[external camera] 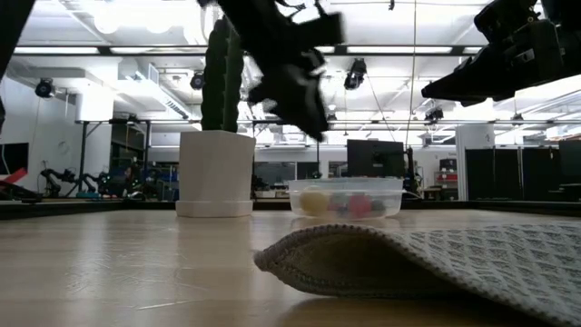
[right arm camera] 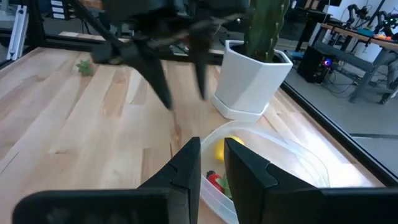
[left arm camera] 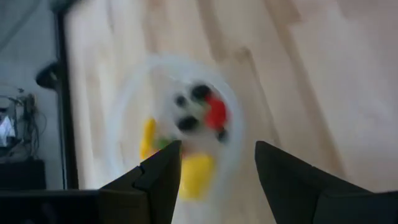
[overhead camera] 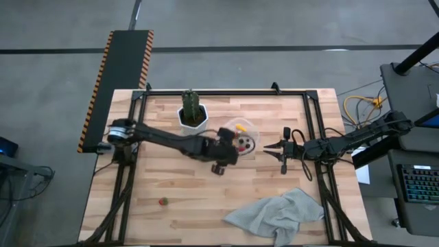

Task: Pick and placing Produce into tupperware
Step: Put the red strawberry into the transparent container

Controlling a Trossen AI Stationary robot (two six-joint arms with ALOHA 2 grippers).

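Observation:
The clear tupperware [overhead camera: 248,132] stands by its base on the wooden table, right of the white plant pot [overhead camera: 193,115]. Yellow, red and small dark produce [left arm camera: 200,124] lies inside it, also visible as produce [external camera: 345,203] through its wall. One red strawberry piece [overhead camera: 163,202] rests on the table near the front left. My left gripper [overhead camera: 234,144] hovers above the tupperware's near-left side, open and empty [left arm camera: 217,155]. My right gripper [overhead camera: 267,146] hangs slightly open just right of the tupperware [right arm camera: 261,162], above the table, with only a narrow slit between its fingers [right arm camera: 212,149].
A crumpled grey cloth [overhead camera: 278,216] lies at the near right corner and fills the foreground as the cloth [external camera: 436,259]. The pot with its cactus [external camera: 218,136] stands close to the tupperware's left. Bare wood lies left and in front of the arms.

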